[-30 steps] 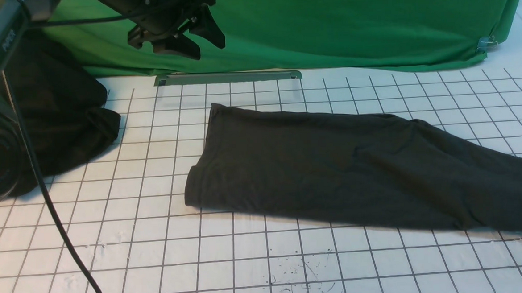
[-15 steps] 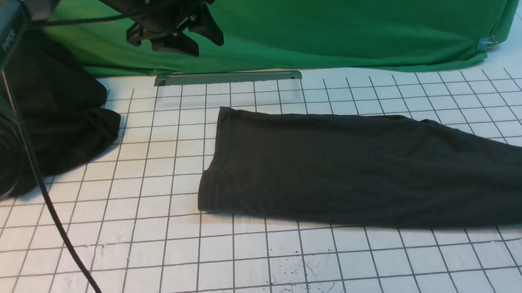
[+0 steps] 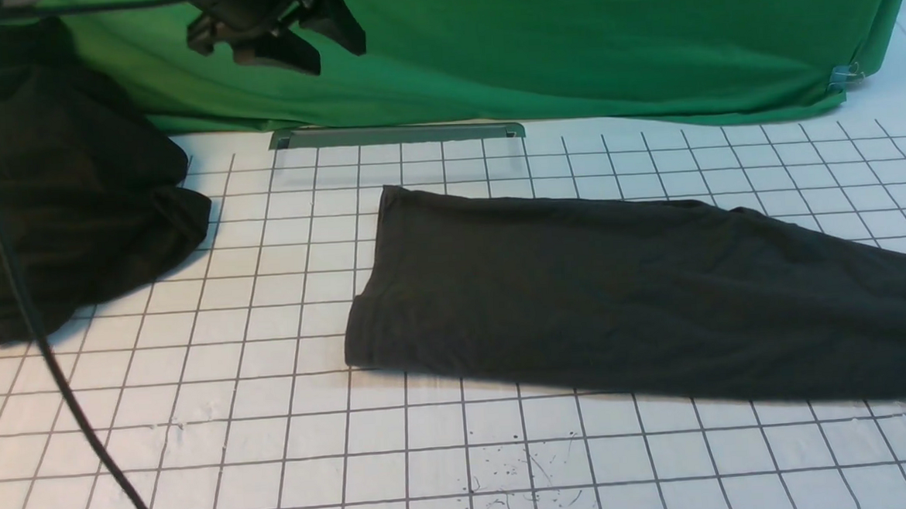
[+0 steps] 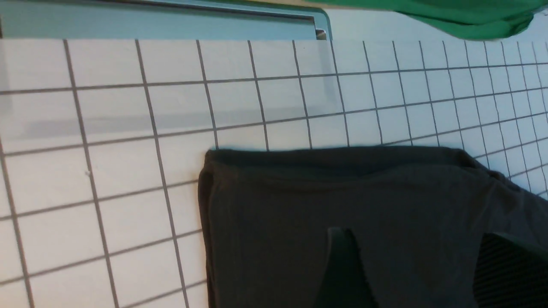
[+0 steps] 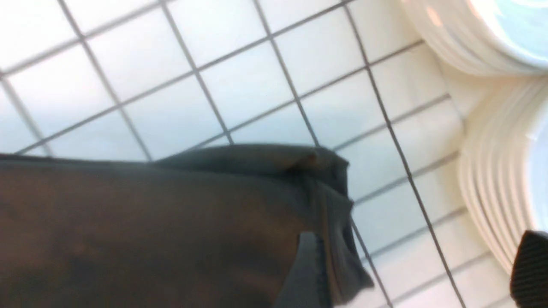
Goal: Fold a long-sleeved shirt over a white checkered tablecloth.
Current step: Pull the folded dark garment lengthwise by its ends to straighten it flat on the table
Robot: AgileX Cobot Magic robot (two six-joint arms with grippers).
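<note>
Shirt (image 3: 618, 300) — long-sleeved, charcoal — lying flat on white checkered tablecloth (image 3: 276, 434), from its middle toward its right edge, left jaws spread and empty high over the far edge, right jaws wide apart over the shirt's end

The front view looks forward and downward from the robot's side at middling range. It takes in the long-sleeved shirt (image 3: 619, 308) lying across the white checkered tablecloth (image 3: 277, 450) and running out past the right edge, with the green fabric sheet (image 3: 566, 39) hanging beyond the shirt.

The left wrist view looks steeply down from close over the shirt's (image 4: 342, 214) squared left end. It also catches the grey metal strip (image 4: 171, 23) beyond that end, and the front view shares both this end and the strip (image 3: 396, 135).

The right wrist view sits closest of all, over a shirt corner (image 5: 171, 222) beside stacked white plates (image 5: 492, 171) that lie outside the front view.
</note>
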